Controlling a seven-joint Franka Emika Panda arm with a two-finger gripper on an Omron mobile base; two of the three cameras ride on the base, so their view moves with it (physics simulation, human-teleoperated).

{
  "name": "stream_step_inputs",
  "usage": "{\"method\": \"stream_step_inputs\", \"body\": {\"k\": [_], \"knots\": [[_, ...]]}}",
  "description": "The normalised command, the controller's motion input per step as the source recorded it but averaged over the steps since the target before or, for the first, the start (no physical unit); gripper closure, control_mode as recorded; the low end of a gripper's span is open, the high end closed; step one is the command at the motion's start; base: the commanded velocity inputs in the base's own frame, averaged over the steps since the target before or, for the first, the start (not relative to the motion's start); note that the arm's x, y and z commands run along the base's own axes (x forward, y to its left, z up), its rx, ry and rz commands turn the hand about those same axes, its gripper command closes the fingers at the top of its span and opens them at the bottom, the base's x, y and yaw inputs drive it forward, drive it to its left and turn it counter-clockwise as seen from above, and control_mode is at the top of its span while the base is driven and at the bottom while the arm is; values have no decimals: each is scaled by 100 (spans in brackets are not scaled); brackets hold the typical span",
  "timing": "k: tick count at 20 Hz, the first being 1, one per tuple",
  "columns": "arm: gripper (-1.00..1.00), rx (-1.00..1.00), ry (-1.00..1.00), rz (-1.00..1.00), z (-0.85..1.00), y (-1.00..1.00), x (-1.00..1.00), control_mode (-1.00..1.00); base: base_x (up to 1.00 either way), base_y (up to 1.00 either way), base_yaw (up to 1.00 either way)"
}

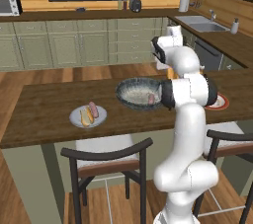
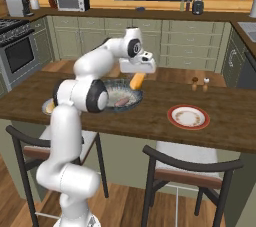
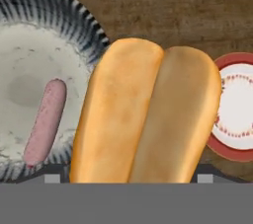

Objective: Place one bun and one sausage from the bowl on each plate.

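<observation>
- My gripper [image 2: 137, 77] hung above the wooden counter [image 2: 225, 106] by the right rim of the bowl, jaws set wide and closed on a bun [image 3: 143, 114], which stuck out below the hand.
- In the hand view that bun looked oblong and smooth, golden-orange, split lengthwise by a shallow crease, one half paler and the other browner; in the right base view it showed as a small orange stub [image 2: 137, 80] under the white hand.
- The bowl [image 3: 64, 16] was wide, round and deep, dark blue-grey outside with pale streaks up its wall, mottled light grey inside.
- One sausage [image 3: 45, 122] lay on the bowl's floor, a short pinkish cylinder with rounded ends, matte in look.
- The white plate with the red-orange rim [image 2: 188, 116] sat flat on the counter well apart from the bowl, with a ring of small reddish marks inside the rim and nothing on it.
- The plain light grey plate [image 1: 88, 117] lay on the other side of the bowl, holding a second bun [image 1: 85, 116] and a second sausage [image 1: 93, 109] side by side.
- The counter was dark brown wood with a visible grain; two dark-framed stools [image 1: 106, 161] with pale seats stood at its near edge.
</observation>
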Motion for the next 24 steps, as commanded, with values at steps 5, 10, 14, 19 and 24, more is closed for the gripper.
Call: {"method": "stream_step_inputs", "body": {"k": [5,10,14,19,24], "knots": [[100,27,1,5,-2,-100,8,-100,0,0,0],[100,21,19,0,3,-100,50,-100,0,0,0],[100,10,32,0,0,-100,72,-100,0,0,0],[100,9,28,-1,-30,-100,63,-100,0,0,0],[100,5,9,-2,-34,-99,10,-100,0,0,0]]}}
